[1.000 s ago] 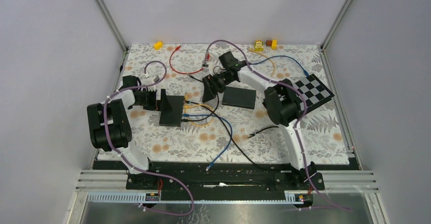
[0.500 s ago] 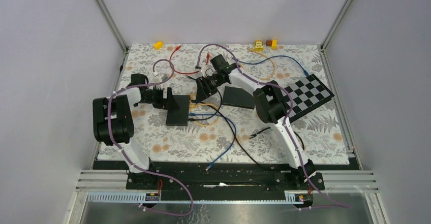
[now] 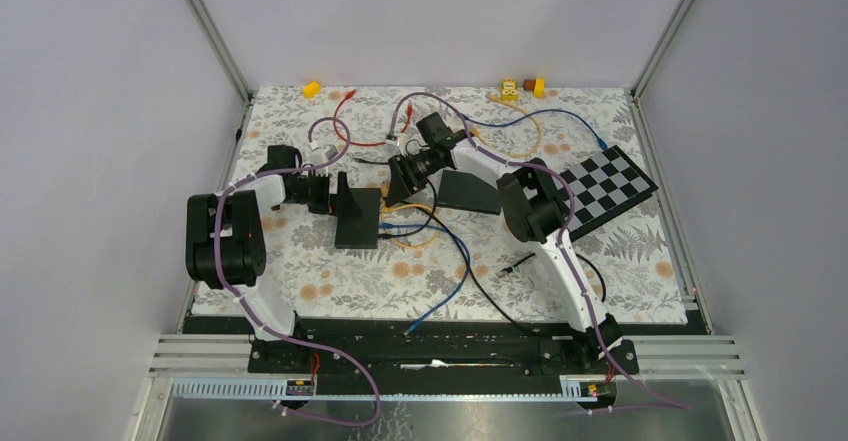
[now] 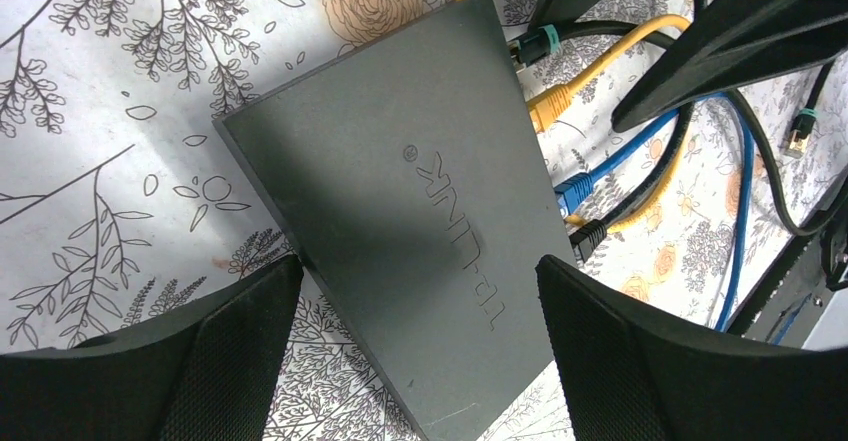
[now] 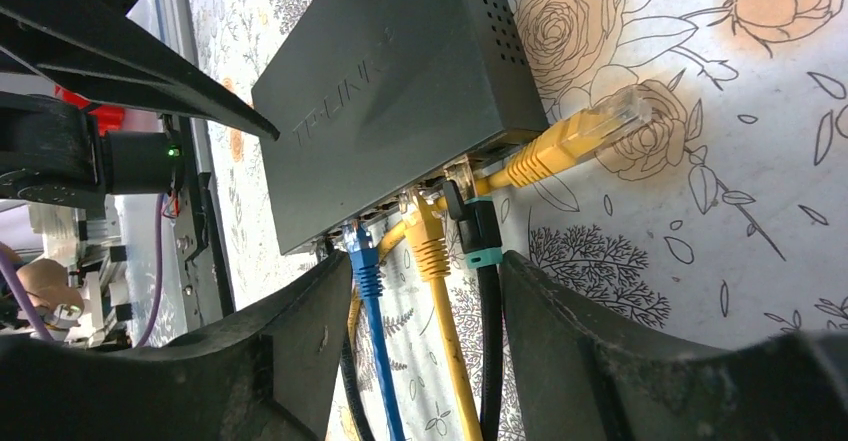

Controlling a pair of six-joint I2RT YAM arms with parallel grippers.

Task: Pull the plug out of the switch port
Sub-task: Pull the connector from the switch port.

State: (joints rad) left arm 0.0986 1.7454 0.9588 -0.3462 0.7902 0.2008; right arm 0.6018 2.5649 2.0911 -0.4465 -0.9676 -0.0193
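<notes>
1. Found the switch nudged toward 3 o'clock on the table compared with a second earlier. Found the left hand advanced behind it and the right hand moved toward 8 o'clock, onto the port side.
2. Found the left hand released, fingers spread wide astride the switch from its 9 o'clock side. Saw no clamp on the case.
3. Found the right hand released too, jaws parted around the yellow plug and the black plug, with the blue plug just beside one finger. Saw nothing gripped yet.
4. Placed the switch near the table's middle, a little toward 9 o'clock, with those three plugs seated in its 3 o'clock face. Noted a loose yellow connector lying beside a corner of the case.
5. Could not tell which plug was meant. Judged a closure from here likely to pinch two plugs at once, both sitting between the jaws.
6. Judged the unclamped switch liable to slide along with any pull. Judged a latch tab left unpressed likely to hold its plug and strain the cable.
</notes>
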